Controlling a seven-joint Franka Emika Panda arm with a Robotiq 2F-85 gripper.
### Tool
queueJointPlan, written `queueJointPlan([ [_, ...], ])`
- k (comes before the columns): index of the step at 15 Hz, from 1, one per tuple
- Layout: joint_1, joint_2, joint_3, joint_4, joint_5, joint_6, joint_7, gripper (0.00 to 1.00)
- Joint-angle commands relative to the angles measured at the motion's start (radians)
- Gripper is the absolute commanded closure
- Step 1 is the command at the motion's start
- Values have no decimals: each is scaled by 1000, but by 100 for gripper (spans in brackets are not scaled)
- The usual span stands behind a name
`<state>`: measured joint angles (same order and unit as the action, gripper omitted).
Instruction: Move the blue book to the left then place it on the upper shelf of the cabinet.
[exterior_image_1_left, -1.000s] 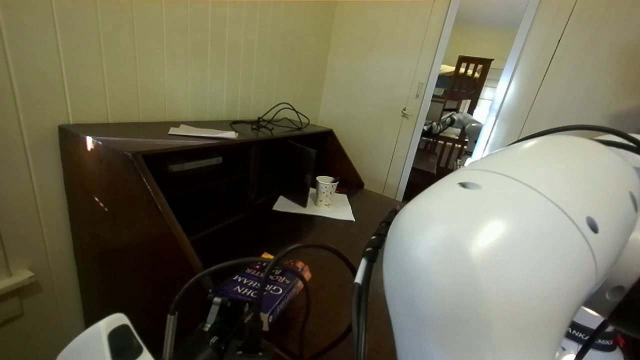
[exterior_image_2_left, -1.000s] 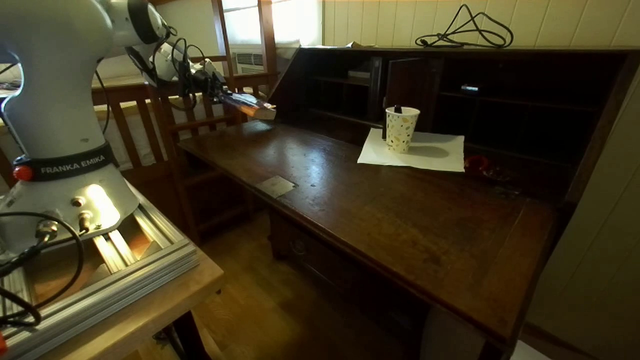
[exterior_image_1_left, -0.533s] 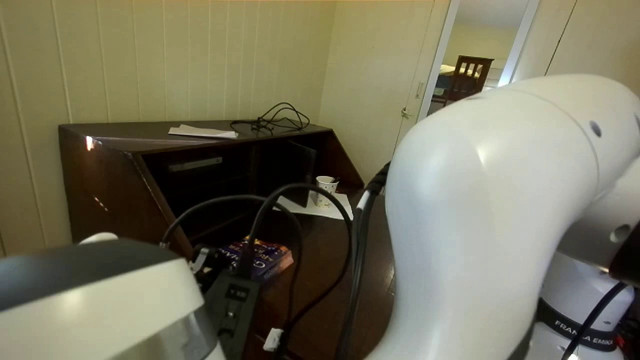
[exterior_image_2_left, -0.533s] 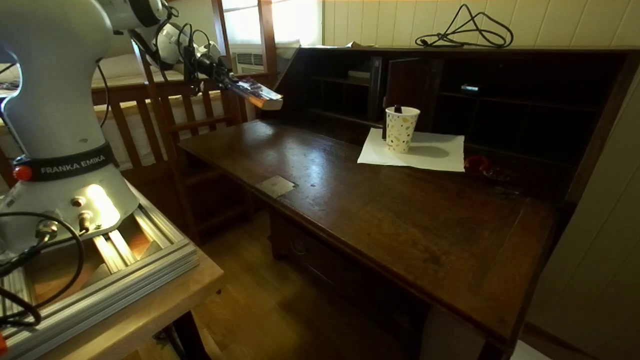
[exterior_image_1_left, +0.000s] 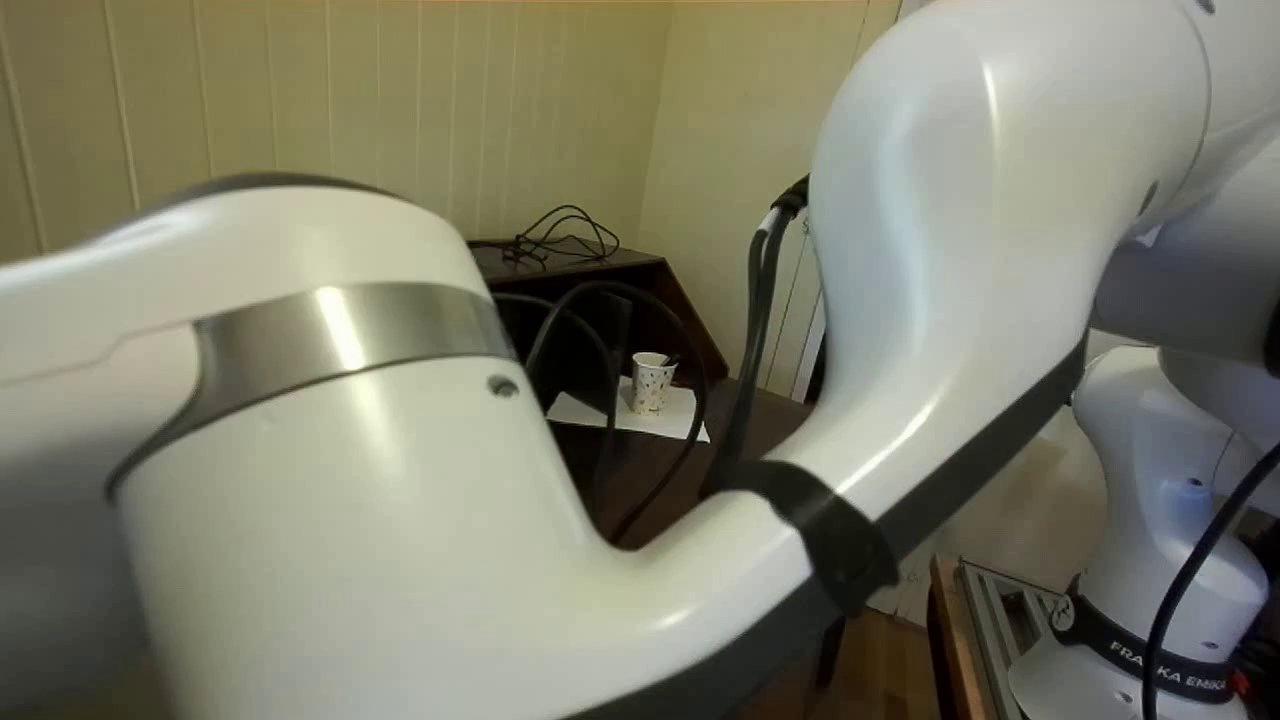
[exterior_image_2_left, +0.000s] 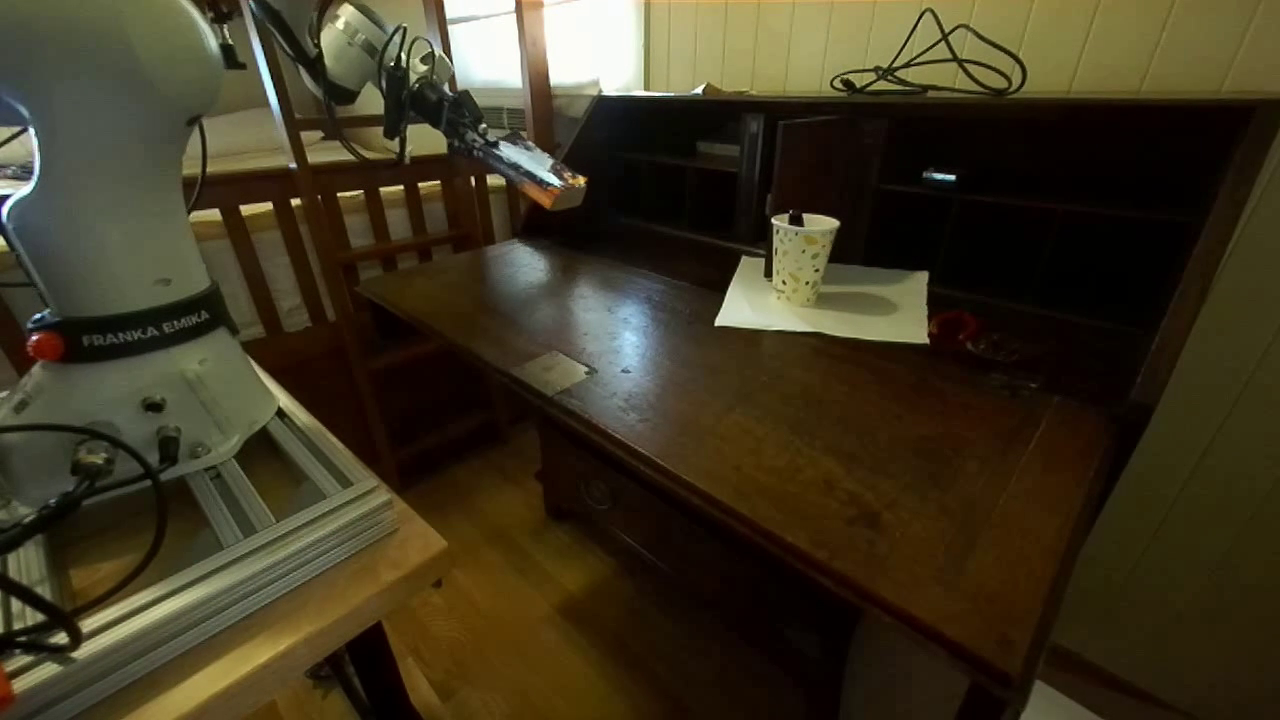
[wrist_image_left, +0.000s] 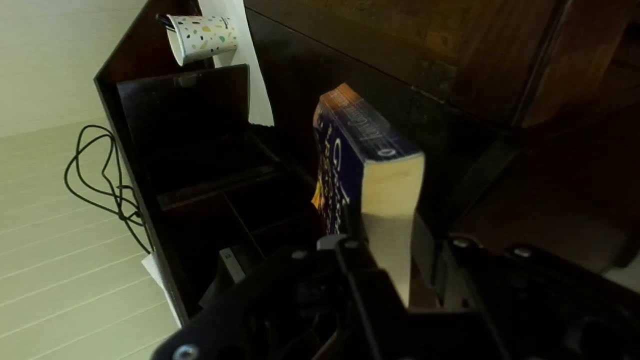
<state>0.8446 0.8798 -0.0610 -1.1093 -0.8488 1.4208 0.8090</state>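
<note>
Wrist view showed the tool (wrist_image_left: 390, 235) gripping the blue book (wrist_image_left: 370, 160) across its thickness, near one end. Its page edges were in sight, and pale lettering stood out on cover and spine. In an exterior view, the book hung in the air near the left-hand end of the cabinet (exterior_image_2_left: 866, 180) as seen there, its free end tilted downward, apart from the upper shelf (exterior_image_2_left: 665, 159); whether it was over the tabletop (exterior_image_2_left: 800, 430), I could not tell. A pale flat item (exterior_image_2_left: 718, 149) lay on that shelf. On the tabletop, a speckled cup (exterior_image_2_left: 805, 265) with a dark item (exterior_image_2_left: 795, 217) in it stood upright on a white sheet (exterior_image_2_left: 870, 318). Looped on the cabinet's top was a black cable (wrist_image_left: 120, 214). In an exterior view, the white arm (exterior_image_1_left: 350, 520) hid both tool and book
</note>
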Motion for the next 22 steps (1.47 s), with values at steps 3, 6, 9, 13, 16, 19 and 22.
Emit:
queueJointPlan([
  [3, 22, -253, 0, -318, -20, 15, 116, 93],
  [6, 40, -352, -3, -436, -24, -1, 175, 93],
  [9, -22, -412, 82, -508, -64, 79, 211, 93],
  [13, -49, -370, 119, -445, -46, 40, 194, 72],
  [16, -78, -398, 126, -479, -41, 28, 198, 93],
  [19, -123, -456, 134, -526, -30, -29, 236, 93],
  [22, -175, -533, 151, -577, -14, -102, 290, 93],
])
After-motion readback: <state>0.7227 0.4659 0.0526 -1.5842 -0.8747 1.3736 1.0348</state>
